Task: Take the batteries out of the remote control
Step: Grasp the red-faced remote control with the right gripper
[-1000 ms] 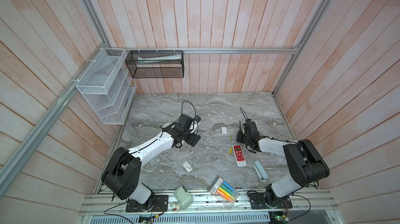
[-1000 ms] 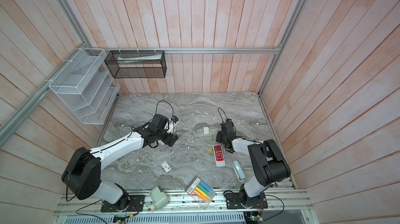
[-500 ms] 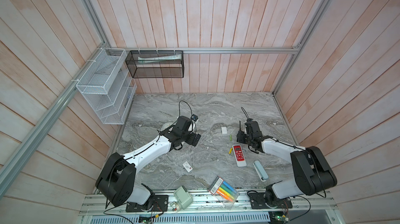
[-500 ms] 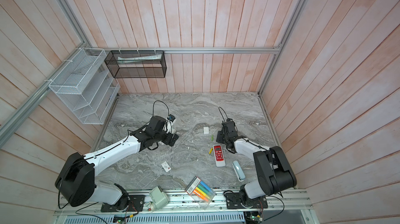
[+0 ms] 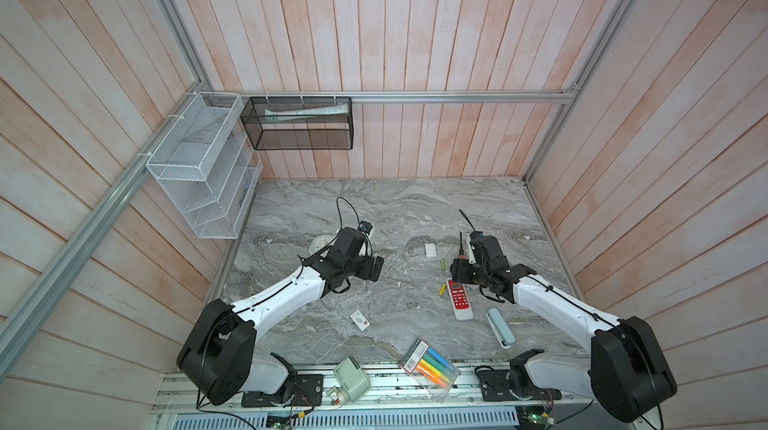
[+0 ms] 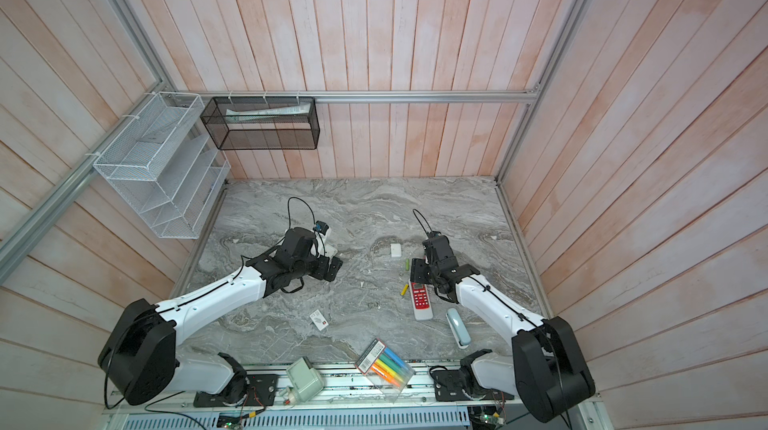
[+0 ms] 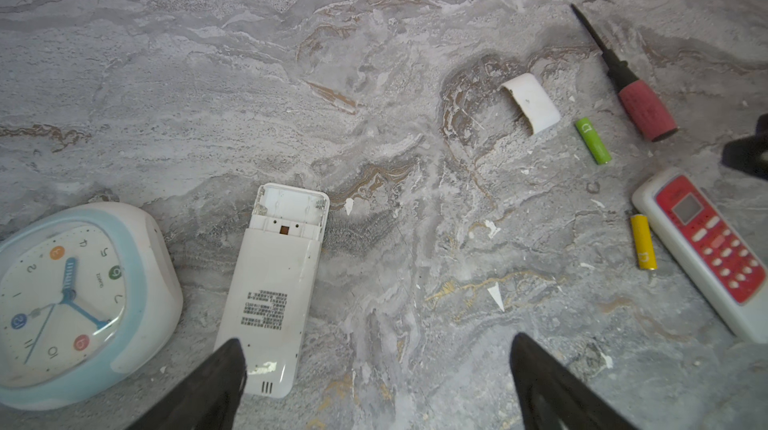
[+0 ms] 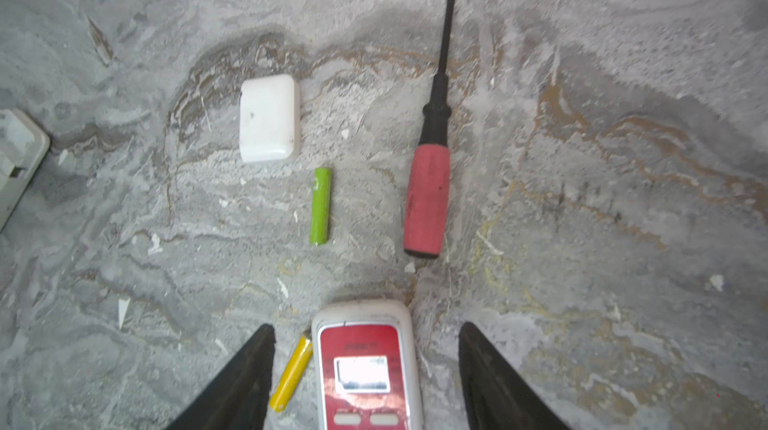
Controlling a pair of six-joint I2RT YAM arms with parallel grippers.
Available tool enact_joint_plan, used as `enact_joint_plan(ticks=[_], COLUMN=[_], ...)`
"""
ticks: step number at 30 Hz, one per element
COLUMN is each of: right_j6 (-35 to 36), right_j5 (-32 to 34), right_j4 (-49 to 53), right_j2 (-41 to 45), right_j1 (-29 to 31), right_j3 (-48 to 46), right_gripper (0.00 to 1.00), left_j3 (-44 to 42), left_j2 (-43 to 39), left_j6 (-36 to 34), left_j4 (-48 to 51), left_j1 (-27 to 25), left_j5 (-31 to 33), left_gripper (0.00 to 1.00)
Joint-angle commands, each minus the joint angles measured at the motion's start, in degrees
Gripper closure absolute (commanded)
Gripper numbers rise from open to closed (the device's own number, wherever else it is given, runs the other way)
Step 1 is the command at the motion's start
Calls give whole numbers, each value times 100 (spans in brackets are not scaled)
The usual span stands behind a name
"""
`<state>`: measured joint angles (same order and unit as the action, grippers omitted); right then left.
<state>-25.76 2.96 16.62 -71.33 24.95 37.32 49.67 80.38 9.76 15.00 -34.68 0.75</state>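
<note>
Grey marble made up the surface, where a green battery lay between a white cover and a screwdriver, and a yellow battery lay just beside the red remote. The right pincer stood open over that remote's top end, gripping nothing. The left pincer hung wide open, holding nothing, near a white remote lying face down with its battery bay uncovered, beside a clock.

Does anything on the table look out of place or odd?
The white remote lies face down, battery bay open and empty. A white cover, a green battery and a yellow battery lie loose on the table, apart from it.
</note>
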Motion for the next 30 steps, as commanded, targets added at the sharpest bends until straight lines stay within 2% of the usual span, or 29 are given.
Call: enact_joint_plan(ticks=[1, 9, 18, 24, 30], right_j6=[-341, -765, -1043, -1157, -1223], right_j5=[142, 227, 790, 970, 1095], right_j4=[602, 577, 692, 708, 746], right_j2=[91, 252, -181, -441, -562], right_j1=[211, 680, 1090, 1246, 1341], right_j3=[-219, -632, -645, -600, -568], right_gripper=[29, 29, 29, 34, 45], left_j3=[-120, -252, -313, -322, -305], left_j2=[-175, -404, -469, -482, -488], left_j6=[297, 323, 342, 339, 310], left_j4=[-186, -286, -340, -375, -357], left_j1=[-30, -30, -30, -30, -30], left_j5=[-180, -233, -277, -295, -278], left_gripper=[0, 0, 0, 0, 0])
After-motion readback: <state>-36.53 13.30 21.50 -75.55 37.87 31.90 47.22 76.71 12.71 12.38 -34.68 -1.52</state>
